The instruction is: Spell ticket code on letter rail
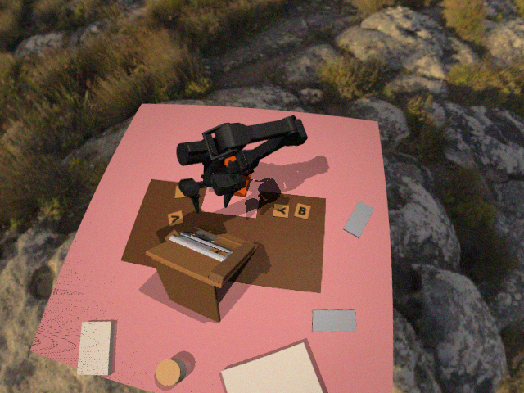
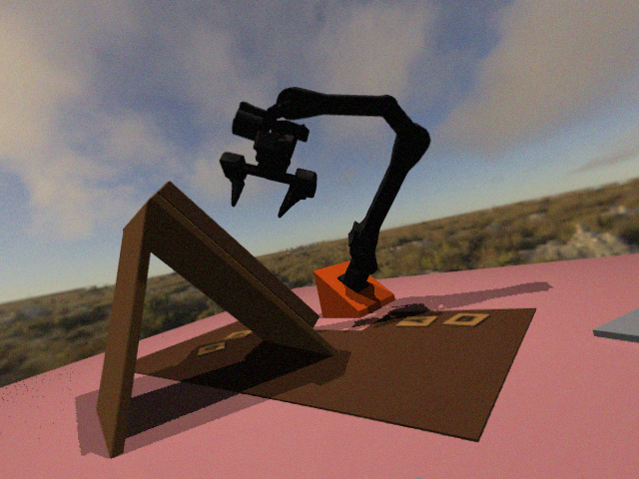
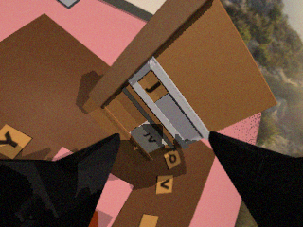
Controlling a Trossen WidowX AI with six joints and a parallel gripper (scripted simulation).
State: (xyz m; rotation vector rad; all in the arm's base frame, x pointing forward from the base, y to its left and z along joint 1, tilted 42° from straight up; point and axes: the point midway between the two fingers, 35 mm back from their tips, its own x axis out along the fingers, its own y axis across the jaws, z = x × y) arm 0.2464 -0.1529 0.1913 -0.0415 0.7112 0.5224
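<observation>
My gripper is wide open and empty, above the tilted board. A silver rail runs across the board. The J tile lies in it against the closed end, with bare channel toward the open end. The grey ticket is partly shadowed; only "JV" shows. The V tile and a tile like O or D lie beyond the open end. The Y tile and B tile lie on the other side. Another tile is partly hidden.
A brown mat lies under board and tiles. The orange arm base is behind the board. Two grey plates, a white block, a round tan-topped object and a large white slab stand around.
</observation>
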